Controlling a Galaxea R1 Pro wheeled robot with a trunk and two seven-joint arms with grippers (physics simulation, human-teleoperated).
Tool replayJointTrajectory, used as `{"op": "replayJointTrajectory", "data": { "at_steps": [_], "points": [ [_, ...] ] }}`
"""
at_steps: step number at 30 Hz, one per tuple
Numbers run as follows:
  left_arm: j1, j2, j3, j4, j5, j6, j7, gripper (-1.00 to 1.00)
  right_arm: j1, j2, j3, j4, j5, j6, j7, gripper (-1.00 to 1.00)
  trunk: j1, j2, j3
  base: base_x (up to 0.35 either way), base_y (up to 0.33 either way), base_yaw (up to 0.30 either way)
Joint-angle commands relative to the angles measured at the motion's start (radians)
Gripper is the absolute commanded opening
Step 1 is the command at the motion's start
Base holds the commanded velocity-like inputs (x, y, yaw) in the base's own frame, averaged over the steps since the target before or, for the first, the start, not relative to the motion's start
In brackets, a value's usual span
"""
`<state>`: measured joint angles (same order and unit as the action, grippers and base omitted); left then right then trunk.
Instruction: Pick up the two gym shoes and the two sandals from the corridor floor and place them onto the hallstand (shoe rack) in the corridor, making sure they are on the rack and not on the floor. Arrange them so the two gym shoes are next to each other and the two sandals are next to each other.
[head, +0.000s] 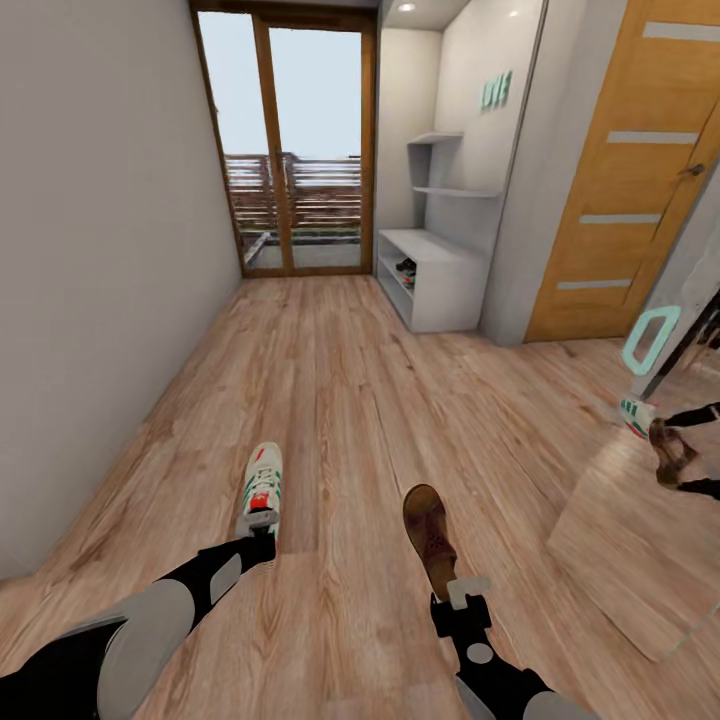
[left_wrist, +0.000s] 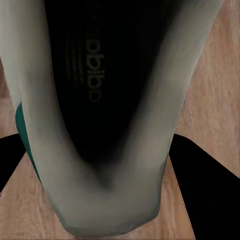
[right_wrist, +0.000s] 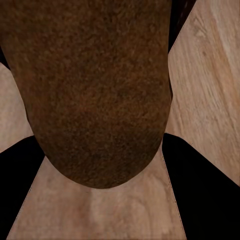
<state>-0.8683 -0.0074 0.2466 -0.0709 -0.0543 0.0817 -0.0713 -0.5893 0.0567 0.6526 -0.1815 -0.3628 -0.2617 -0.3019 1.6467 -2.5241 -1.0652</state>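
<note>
Along the corridor: a wood-plank corridor floor (head: 340, 400) runs from the robot toward a glass door (head: 290, 150) at the far end, with a grey wall (head: 90, 250) on the left.
Left pincer (head: 262, 522): closed on the heel of a gym shoe (head: 262, 490), which points away from the robot, toe toward the far end; whether the sole touches the floor cannot be told.
Left wrist view: the shoe's heel (left_wrist: 107, 200) sits between the two dark fingers (left_wrist: 207, 180), its black insole facing the camera and the planks showing at either side.
Right pincer (head: 462, 600): closed on the near end of a brown sandal (head: 430, 535), which also points away, just right of the gym shoe and apart from it.
Right wrist view: the sandal's rounded end (right_wrist: 95, 100) lies between the fingers (right_wrist: 202, 190), above the planks.
Hallstand (head: 440, 270): far right of the corridor, white-grey, with a low bench top, open shelves below and floating shelves above; a small dark item lies in a lower shelf, too small to identify.
Right side: an orange-brown door (head: 630, 170) beside the hallstand; nearer, a mirrored panel (head: 660, 450) reflects a shoe, a sandal and the arms.
</note>
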Motion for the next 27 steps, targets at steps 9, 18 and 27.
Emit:
{"op": "replayJointTrajectory", "data": {
  "at_steps": [9, 18, 27],
  "points": [
    [0.0, -0.002, 0.008, -0.003, -0.006, 0.063, -0.002, -1.0, -0.001, 0.0, 0.009, 0.001, -0.008, -0.004, -0.005, -1.0, 0.0, 0.0, -0.001, 0.35, 0.0, 0.0],
    [0.0, -0.002, 0.008, -0.003, -0.006, 0.081, -0.002, -1.0, 0.0, 0.0, 0.009, 0.001, -0.008, -0.003, -0.005, -1.0, 0.0, 0.0, -0.001, 0.35, 0.0, 0.0],
    [0.0, -0.001, 0.008, -0.003, -0.007, 0.08, -0.003, -1.0, 0.0, 0.0, 0.009, 0.001, -0.008, 0.038, -0.005, -1.0, 0.0, 0.0, -0.001, 0.35, 0.034, 0.0]
  ]
}}
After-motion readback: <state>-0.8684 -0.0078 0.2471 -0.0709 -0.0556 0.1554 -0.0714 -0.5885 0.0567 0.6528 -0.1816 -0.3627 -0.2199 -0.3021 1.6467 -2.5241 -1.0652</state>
